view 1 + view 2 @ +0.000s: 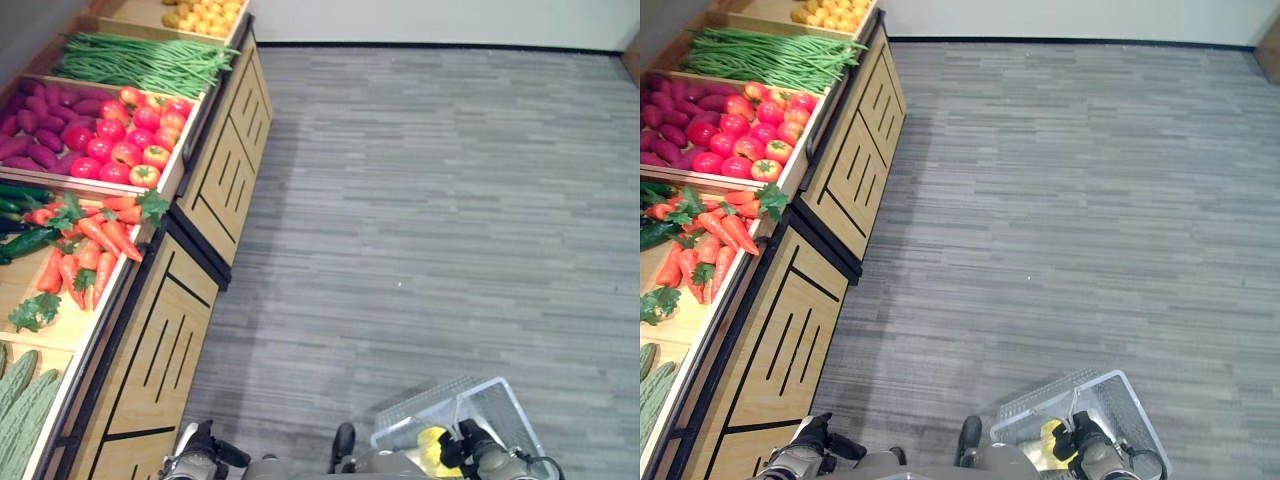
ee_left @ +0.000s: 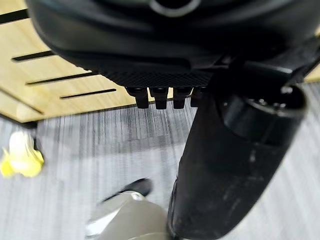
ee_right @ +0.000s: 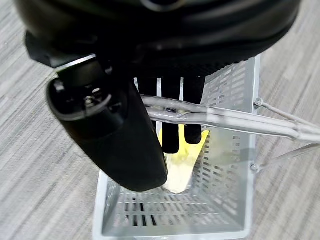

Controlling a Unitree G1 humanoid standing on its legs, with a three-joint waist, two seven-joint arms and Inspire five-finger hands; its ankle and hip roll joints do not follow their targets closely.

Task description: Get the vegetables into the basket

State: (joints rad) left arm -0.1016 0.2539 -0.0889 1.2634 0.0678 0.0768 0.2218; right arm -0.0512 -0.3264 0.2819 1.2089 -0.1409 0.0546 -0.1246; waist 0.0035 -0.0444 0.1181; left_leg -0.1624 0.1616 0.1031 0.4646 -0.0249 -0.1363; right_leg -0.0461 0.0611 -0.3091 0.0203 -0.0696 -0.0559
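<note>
We have the wooden produce stand (image 1: 190,330) running along our left, its bins stacked with green beans (image 1: 140,62), purple sweet potatoes (image 1: 35,130), tomatoes (image 1: 130,140), carrots (image 1: 90,250) and, nearest us, pale green gourds (image 1: 20,400). The grey plank floor (image 1: 430,200) spreads to our right.

The light grey plastic basket (image 3: 227,120) hangs at our right side, low over the floor. Our right hand (image 3: 172,115) carries it, fingers hooked over the metal handle (image 3: 225,120) and the thumb alongside. 1 yellow item (image 3: 182,160) lies on the basket's bottom; we cannot tell what kind it is.

Our left hand (image 2: 165,97) is low beside the stand's slatted front, fingers bent down with nothing between them, so it is open and empty.

We judge that we are between picks: 1 item is stowed and the bins are hardly touched. The next move calls for turning toward the stand, raising the left hand over a near bin, probably the carrots or the gourds, and keeping its fingers open. The right hand should hold the basket level and close to the stand, so a vegetable can drop in without swinging it.
</note>
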